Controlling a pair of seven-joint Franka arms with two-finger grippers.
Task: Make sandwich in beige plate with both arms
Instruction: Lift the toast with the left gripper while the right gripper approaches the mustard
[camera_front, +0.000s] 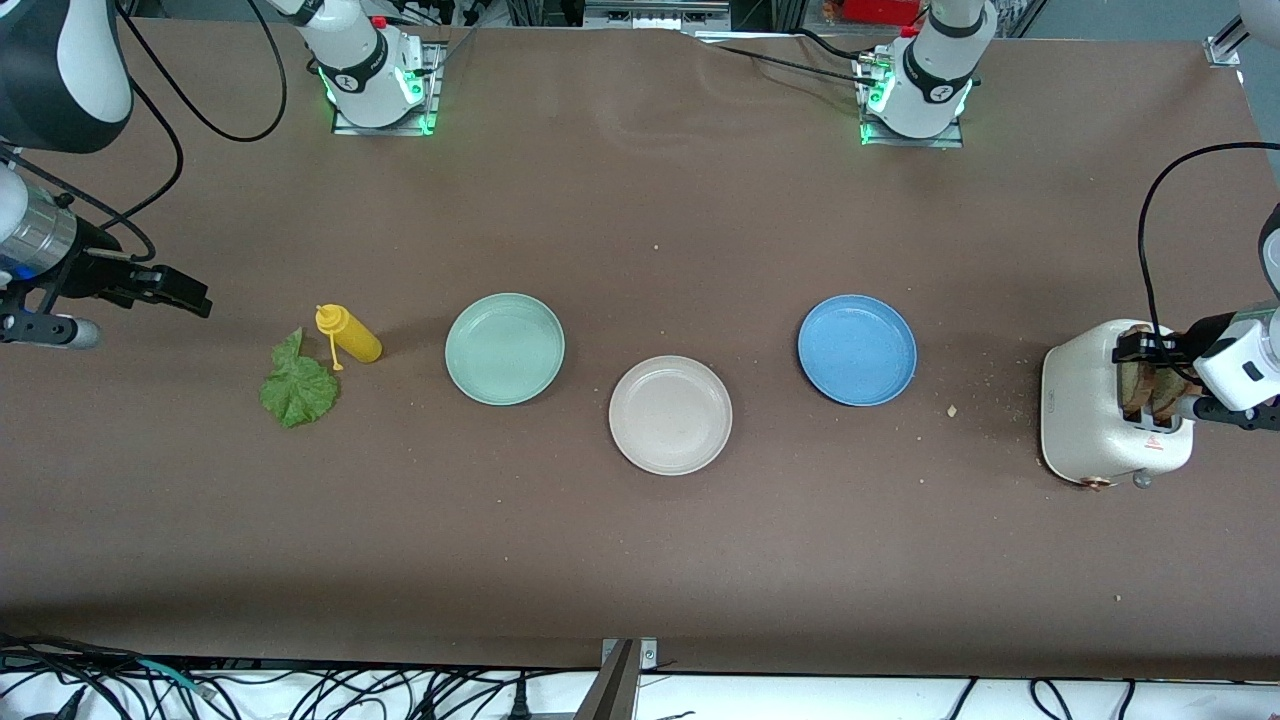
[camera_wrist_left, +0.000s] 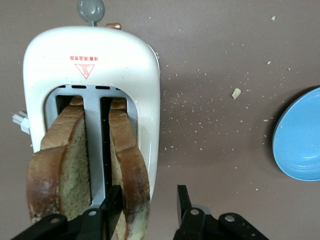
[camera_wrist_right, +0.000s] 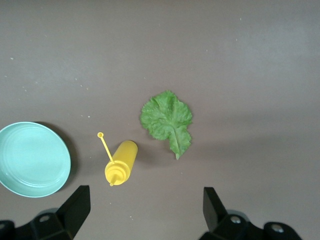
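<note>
Front view: a long brown table carries everything, with the two white jointed arms based along its top edge. The white, rounded two-slot toaster sits at the left arm's end of the table, at about three o'clock from the plates.

Three round shallow plates lie mid-table. The pale beige plate is nearest the camera and holds nothing. The blue plate lies at its two o'clock and the mint-green plate at its ten o'clock.

The crinkled green lettuce leaf lies flat at nine o'clock from the mint-green plate. The yellow squeeze bottle stands upright just beside the leaf, at the leaf's one o'clock.

Two brown-crusted tan bread slices stand upright in the toaster's slots. The left gripper is down over the toaster. Its jaws are partly apart and straddle one slice. One finger sits between the slices and the other stands clear of the crust, outside the toaster.

The right gripper waits with its jaws wide, holding nothing, over the table near the leaf and bottle. Pale crumbs dot the table between the toaster and the blue plate.
</note>
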